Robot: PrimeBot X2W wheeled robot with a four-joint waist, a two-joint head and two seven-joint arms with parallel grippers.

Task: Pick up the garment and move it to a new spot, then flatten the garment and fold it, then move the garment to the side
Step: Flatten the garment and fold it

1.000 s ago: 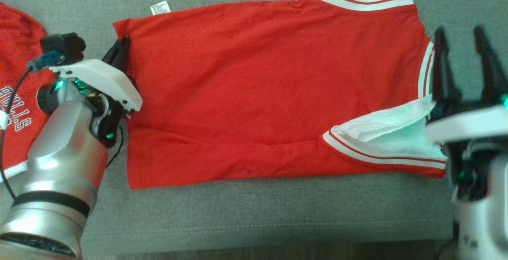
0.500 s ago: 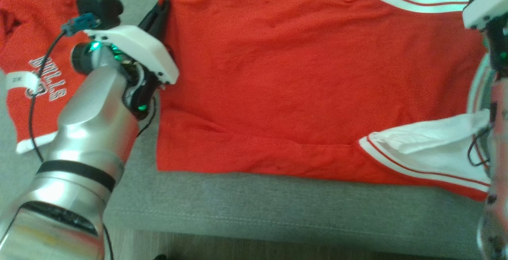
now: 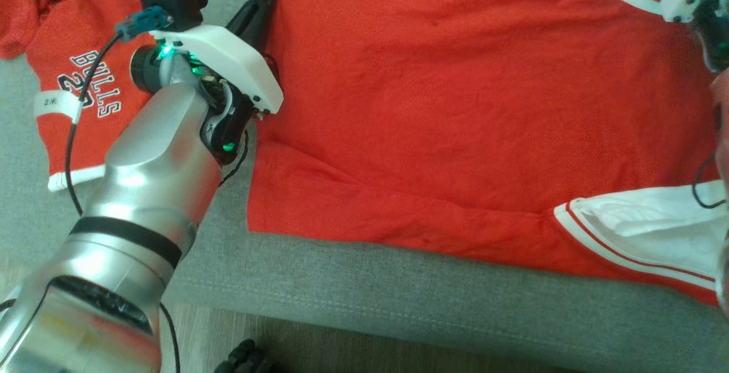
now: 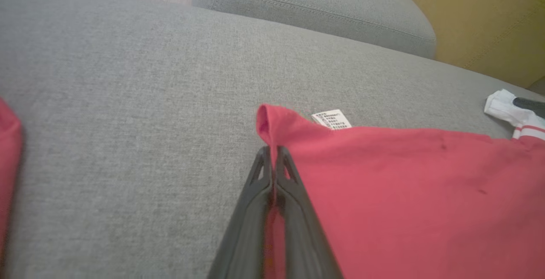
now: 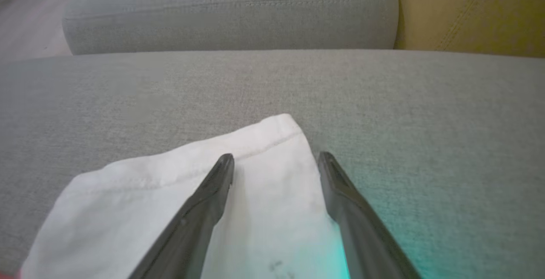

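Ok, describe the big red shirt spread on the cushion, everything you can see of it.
The shirt is red, knit-looking fabric with white sleeves trimmed in red-and-white stripes. It lies spread mostly flat on the grey cushion, with a long crease along its near side. A small white label pokes out by one hem corner. The left gripper is shut on that corner, pinching it up. The right gripper stands open over the far sleeve; contact is unclear.

garment (image 3: 455, 105) lies spread across the sofa cushion (image 3: 398, 304), sleeves toward the right. another shirt (image 3: 74, 88) sits on the cushion just left of it. left gripper (image 4: 272, 153) is at the garment's far left corner, right gripper (image 5: 276, 157) over the far sleeve (image 5: 170, 185). floor (image 3: 342, 356) in front.
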